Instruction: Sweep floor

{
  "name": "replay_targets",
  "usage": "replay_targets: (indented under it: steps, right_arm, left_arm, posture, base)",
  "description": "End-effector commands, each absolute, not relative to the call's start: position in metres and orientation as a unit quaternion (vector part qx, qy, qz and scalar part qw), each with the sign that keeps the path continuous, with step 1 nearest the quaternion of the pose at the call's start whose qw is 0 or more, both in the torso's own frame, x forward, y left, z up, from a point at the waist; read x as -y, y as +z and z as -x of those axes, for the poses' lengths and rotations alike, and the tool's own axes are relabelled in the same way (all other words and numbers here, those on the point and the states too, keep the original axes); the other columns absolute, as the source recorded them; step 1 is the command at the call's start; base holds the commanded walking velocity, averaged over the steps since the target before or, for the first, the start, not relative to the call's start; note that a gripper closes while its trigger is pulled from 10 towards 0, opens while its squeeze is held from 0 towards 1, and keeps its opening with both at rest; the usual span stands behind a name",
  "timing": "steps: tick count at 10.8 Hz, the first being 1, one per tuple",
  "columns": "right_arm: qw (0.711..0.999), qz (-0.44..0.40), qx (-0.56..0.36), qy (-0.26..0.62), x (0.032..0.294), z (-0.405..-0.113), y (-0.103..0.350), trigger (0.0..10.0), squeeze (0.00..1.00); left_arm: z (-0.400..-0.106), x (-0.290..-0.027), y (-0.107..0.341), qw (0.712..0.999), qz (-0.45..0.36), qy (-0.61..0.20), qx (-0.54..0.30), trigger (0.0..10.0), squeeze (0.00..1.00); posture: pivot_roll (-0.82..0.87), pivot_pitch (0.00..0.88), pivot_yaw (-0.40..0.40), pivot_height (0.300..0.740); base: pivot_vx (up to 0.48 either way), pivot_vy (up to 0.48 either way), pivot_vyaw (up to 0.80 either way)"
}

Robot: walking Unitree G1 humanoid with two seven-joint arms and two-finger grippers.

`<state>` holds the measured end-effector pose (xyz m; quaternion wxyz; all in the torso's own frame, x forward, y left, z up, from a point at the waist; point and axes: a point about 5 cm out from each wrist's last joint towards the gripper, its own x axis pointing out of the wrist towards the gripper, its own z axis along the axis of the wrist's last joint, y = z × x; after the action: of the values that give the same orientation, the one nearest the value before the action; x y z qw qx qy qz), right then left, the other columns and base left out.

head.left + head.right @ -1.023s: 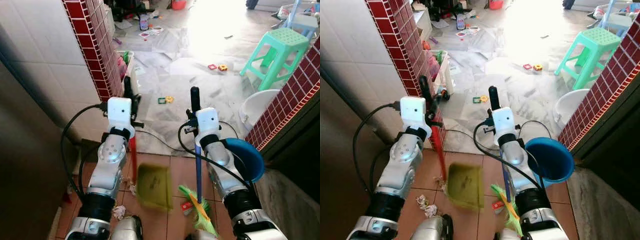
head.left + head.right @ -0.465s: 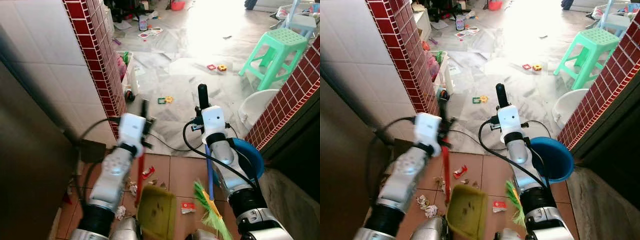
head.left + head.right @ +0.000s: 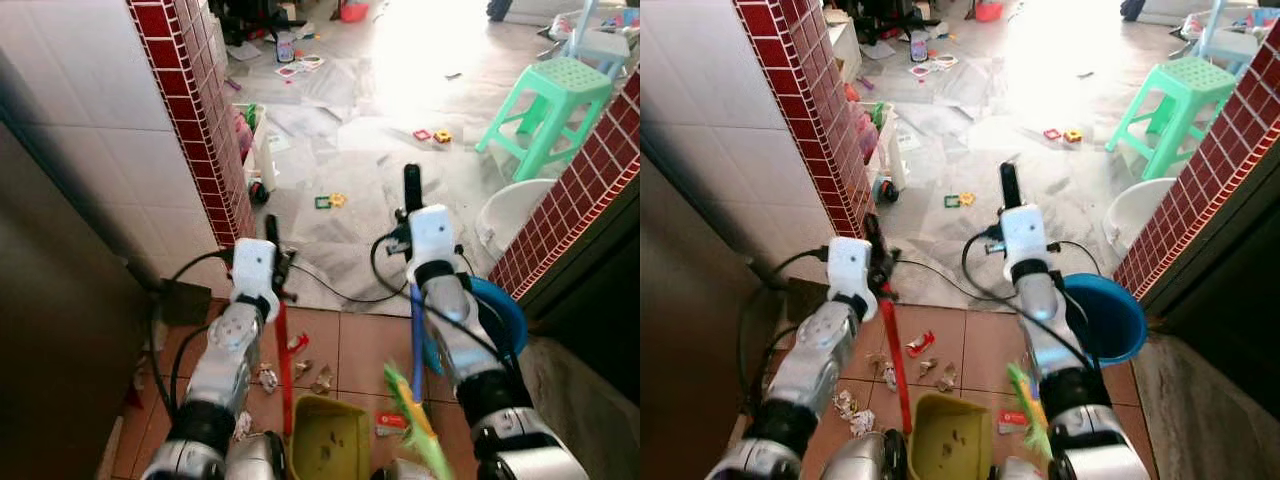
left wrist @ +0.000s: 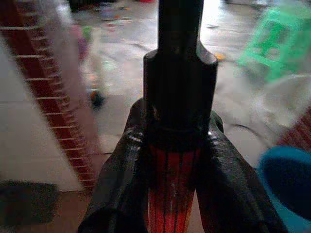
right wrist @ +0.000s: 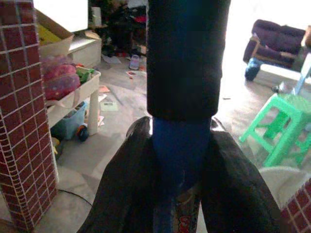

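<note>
Litter (image 3: 890, 365) lies scattered on the terracotta floor (image 3: 970, 345) by the red brick pillar (image 3: 205, 120), just ahead of the green dustpan (image 3: 328, 440). Left gripper (image 4: 177, 145) is clenched around the dustpan's red handle (image 3: 284, 350); right gripper (image 5: 182, 160) clamps the broom's blue handle (image 3: 416, 335). Bristles could flick scraps past the pan, or snag the black cable (image 3: 330, 290) nearby.
</note>
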<state>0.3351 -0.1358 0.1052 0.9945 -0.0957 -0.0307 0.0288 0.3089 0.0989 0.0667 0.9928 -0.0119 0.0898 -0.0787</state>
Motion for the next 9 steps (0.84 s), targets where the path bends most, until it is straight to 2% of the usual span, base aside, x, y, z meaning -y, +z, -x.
replay_targets:
  steps: [1, 3, 5, 7, 9]
  right_arm:
    - [0.996, 0.080, 0.038, 0.026, 0.134, -0.340, 0.113, 10.0, 0.00]
    - [0.998, 0.052, 0.025, 0.029, 0.129, -0.341, 0.112, 10.0, 0.00]
    - [0.999, -0.030, -0.012, 0.013, 0.128, -0.344, 0.109, 10.0, 0.00]
    - [0.993, -0.115, -0.002, 0.025, 0.119, -0.349, 0.124, 10.0, 0.00]
    - [0.989, -0.136, 0.014, 0.047, 0.111, -0.353, 0.140, 10.0, 0.00]
  left_arm:
    - [-0.312, -0.108, 0.065, 0.995, 0.007, -0.043, -0.089, 10.0, 0.00]
    - [-0.312, -0.111, 0.057, 0.995, 0.003, -0.029, -0.096, 10.0, 0.00]
    - [-0.315, -0.110, 0.058, 0.997, -0.012, -0.018, -0.080, 10.0, 0.00]
    - [-0.316, -0.111, 0.059, 0.998, -0.018, -0.004, -0.068, 10.0, 0.00]
    - [-0.318, -0.118, 0.059, 0.998, -0.030, 0.024, -0.059, 10.0, 0.00]
  posture:
    - [-0.10, 0.021, 0.027, 0.740]
    - [-0.10, 0.019, 0.028, 0.740]
    - [-0.10, 0.019, 0.031, 0.740]
    - [-0.10, 0.018, 0.031, 0.740]
    - [-0.10, 0.019, 0.032, 0.740]
  base:
    - [0.000, 0.000, 0.00]
    - [0.000, 0.000, 0.00]
    - [0.000, 0.000, 0.00]
    - [0.000, 0.000, 0.00]
    - [0.000, 0.000, 0.00]
